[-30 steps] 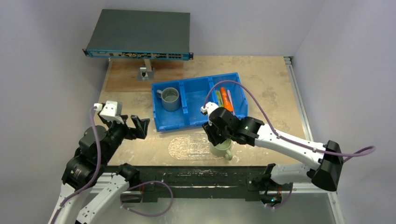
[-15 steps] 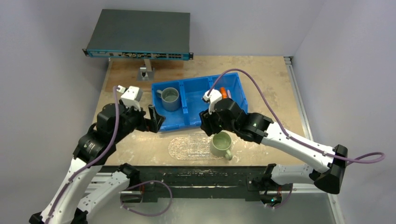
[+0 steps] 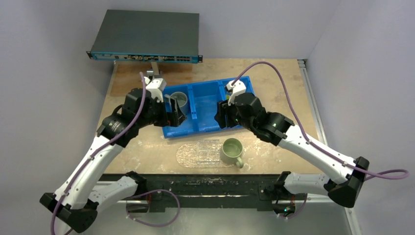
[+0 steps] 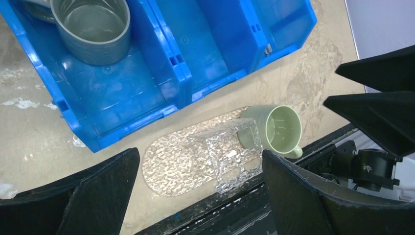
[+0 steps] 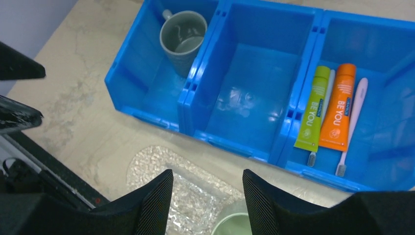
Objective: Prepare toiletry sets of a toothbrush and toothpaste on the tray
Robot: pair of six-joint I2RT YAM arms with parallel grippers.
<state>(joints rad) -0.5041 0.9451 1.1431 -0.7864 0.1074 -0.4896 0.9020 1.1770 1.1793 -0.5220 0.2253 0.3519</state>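
left end effector [image 3: 174, 111]: fingers spread wide, nothing in them; hangs over the near wall of the bin's left compartment, close to the grey mug. The wide gap suits a mug body, so my guess is the mug is its target.
right end effector [image 5: 206, 178]: fingers parted, empty; over the bin's near wall, between bin and tray. Its wrist view faces the middle compartment, with the right one off to the side, but it may be going for a tube or a brush.
orange tapered toothpaste tube [image 5: 338, 107]: flat on the floor of the bin's right compartment, not on the tray yet.
green tapered toothpaste tube [image 5: 313, 110]: same compartment, just left of the orange one, roughly parallel to it.
thin pale pink toothbrush [image 5: 329, 85]: wedged between the two tubes, head toward the near wall.
second pale pink toothbrush [image 5: 356, 107]: just right of the orange tube, head also near. All four lie packed side by side, so a clean pick of one looks tight.
grey mug with a handle [image 5: 183, 32]: upright in the left compartment, handle toward the left wall.
blue three-compartment plastic bin [image 5: 230, 147]: on the table, just beyond the tray; middle compartment bare.
flat clear pebbled oblong tray [image 3: 195, 155]: near table edge, left part bare.
pale-green mug [image 3: 231, 149]: upright on the tray's right end, probably there as a holder for one set.
beige table [image 3: 274, 83]: carries bin and tray.
Progress: early; no brush or tube on the tray.
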